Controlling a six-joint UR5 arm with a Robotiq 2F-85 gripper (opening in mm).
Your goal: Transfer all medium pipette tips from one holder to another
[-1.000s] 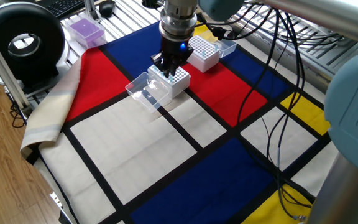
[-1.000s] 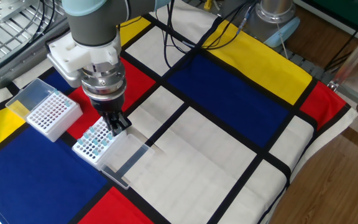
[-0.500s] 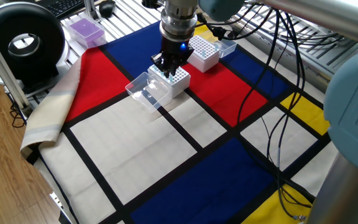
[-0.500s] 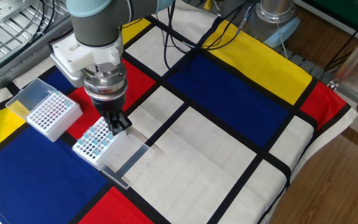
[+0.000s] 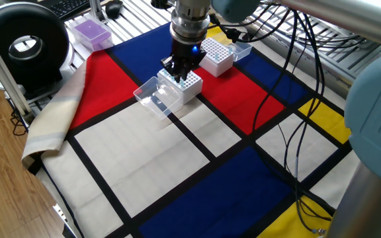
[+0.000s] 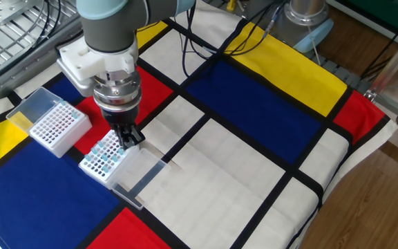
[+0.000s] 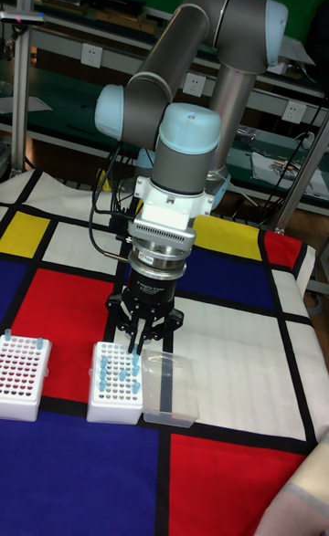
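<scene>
Pincer (image 7: 136, 346) pointing straight down over the near white rack (image 7: 116, 382), fingers drawn narrow at the rack's right edge; whether a tip is held between them cannot be told. Medium pipette tips (image 6: 104, 155) stand in this rack, pale blue, with many holes unfilled. Second white rack (image 6: 54, 126) beside it on the table (image 6: 240, 173) carries two tips at its far corners. Clear open lid (image 5: 155, 96) adjoins the near rack. Against the earlier frames, almost nothing differs: the arm has shifted only slightly.
</scene>
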